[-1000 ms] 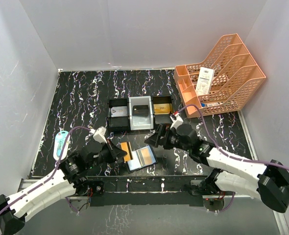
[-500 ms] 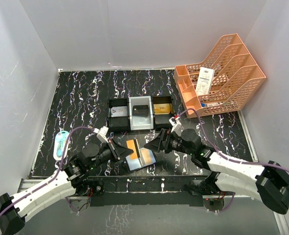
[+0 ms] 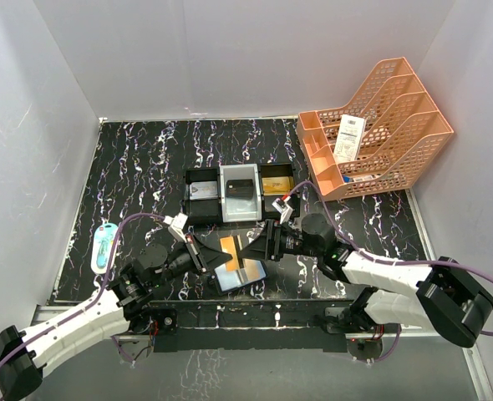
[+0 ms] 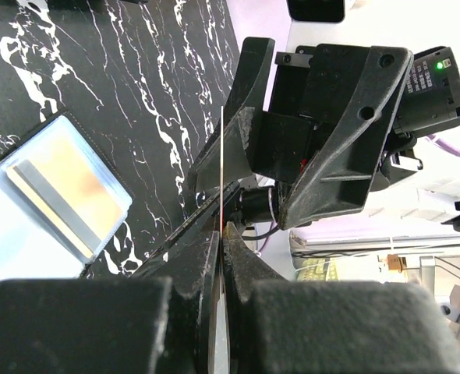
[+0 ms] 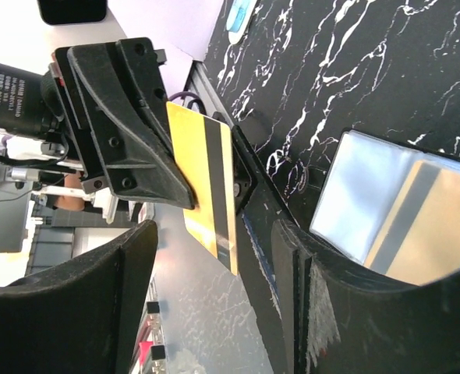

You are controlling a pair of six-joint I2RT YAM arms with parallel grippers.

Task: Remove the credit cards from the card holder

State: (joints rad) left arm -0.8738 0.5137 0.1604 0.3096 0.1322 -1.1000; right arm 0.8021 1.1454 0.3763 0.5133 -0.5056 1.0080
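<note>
black, white-veined tabletop [image 3: 146, 167] inside plain white walls. near its front edge, lying open and flat: card holder [image 3: 228, 281], blue-grey faces up, with a striped gold card [image 3: 248, 267] tucked in a clear slot of the right-hand panel. close by the card holder and up off the tabletop: gold-orange card [image 5: 207, 183] with a dark stripe, standing on edge, only a thin line from the left wrist. pinched flat between the fully closed fingers of the left end effector [image 3: 216, 255], reaching in from the card holder's left. facing it from the card holder's right: right end effector [image 3: 248, 245], jaws parted, one finger on each side of the same card's free end, gaps showing on both sides in the right wrist view. behind the card holder, row of three small bins [image 3: 238, 196]: black, grey, black. far behind and to the right of the card holder, orange mesh file rack [image 3: 380, 134] with a white printed slip [image 3: 348, 138] standing in it. well to the card holder's left, small pale blue and white item [image 3: 104, 246] lying flat.
</note>
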